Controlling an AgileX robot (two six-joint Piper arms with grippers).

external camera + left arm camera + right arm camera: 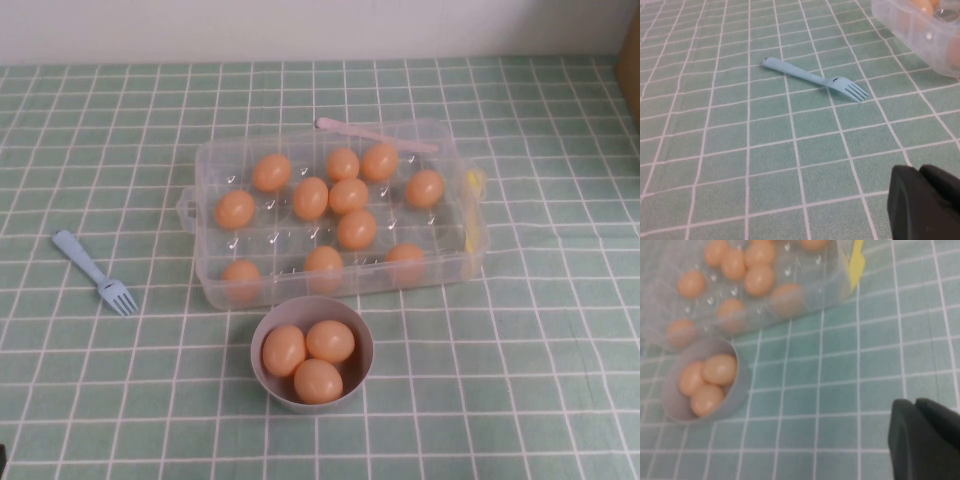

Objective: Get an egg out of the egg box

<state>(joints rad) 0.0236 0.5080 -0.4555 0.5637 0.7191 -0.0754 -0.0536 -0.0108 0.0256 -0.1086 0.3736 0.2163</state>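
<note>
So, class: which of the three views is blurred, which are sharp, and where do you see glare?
High view: sharp, small glints on the egg box cells. Left wrist view: crisp fork, left gripper low at the edge. Right wrist view: soft, eggs in the bowl smeared, right gripper at the corner.

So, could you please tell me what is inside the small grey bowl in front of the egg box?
Three orange-tan eggs fill the bowl, touching one another. They cover the bowl's bottom, so anything beneath them cannot be seen.

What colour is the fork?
Light blue. The fork shows best in the left wrist view, lying on the green checked cloth.
</note>
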